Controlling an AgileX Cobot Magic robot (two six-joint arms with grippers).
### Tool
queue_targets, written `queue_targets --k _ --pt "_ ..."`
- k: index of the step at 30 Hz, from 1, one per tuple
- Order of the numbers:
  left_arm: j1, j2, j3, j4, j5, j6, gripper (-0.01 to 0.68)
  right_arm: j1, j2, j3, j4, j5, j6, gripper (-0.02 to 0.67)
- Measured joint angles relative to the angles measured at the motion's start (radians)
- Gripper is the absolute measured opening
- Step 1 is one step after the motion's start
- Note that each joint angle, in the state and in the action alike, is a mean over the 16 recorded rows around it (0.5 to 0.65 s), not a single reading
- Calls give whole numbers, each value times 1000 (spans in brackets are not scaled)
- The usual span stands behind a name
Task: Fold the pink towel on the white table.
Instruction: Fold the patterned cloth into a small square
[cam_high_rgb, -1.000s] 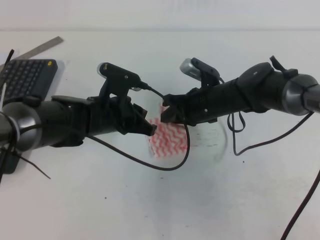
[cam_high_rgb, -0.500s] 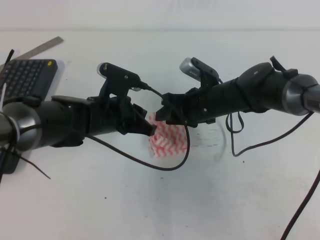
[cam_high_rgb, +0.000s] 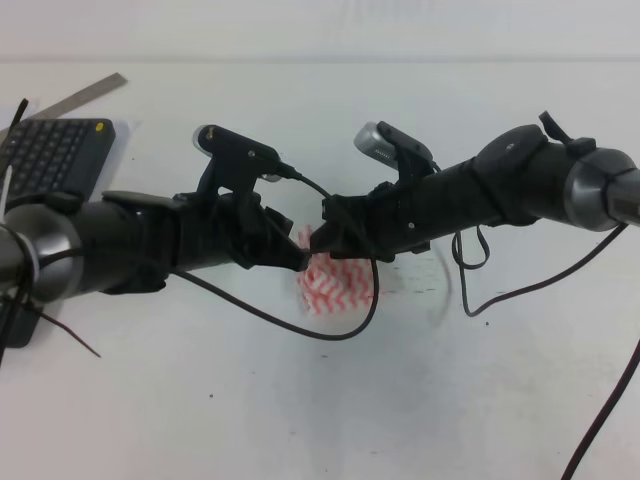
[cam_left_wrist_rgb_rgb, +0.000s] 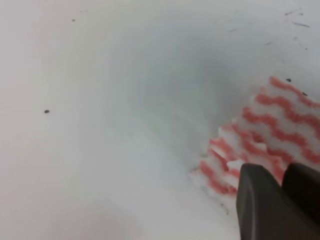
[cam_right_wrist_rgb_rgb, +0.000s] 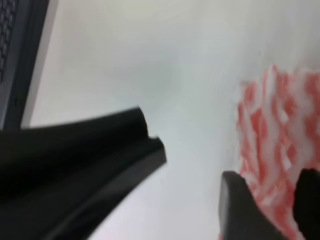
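The thin pink-and-white zigzag-striped towel (cam_high_rgb: 338, 283) is seen near the middle of the white surface (cam_high_rgb: 420, 400), with its far edge close to the slightly parted left jaws (cam_left_wrist_rgb_rgb: 277, 176) and right jaws (cam_right_wrist_rgb_rgb: 272, 192).

Both arms reach inward, the left hand (cam_high_rgb: 296, 256) and right hand (cam_high_rgb: 328, 232) nearly meeting, each with fingers slightly parted.
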Motion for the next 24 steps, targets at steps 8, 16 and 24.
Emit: queue_targets --k 8,16,24 --pt "15 1 0 -17 8 0 9 0 10 0 -41 46 0 11" --pt "20 1 -1 -35 26 2 9 0 35 0 -69 96 0 6" --pt "20 0 -2 -40 80 4 9 0 48 -2 -82 130 0 2"
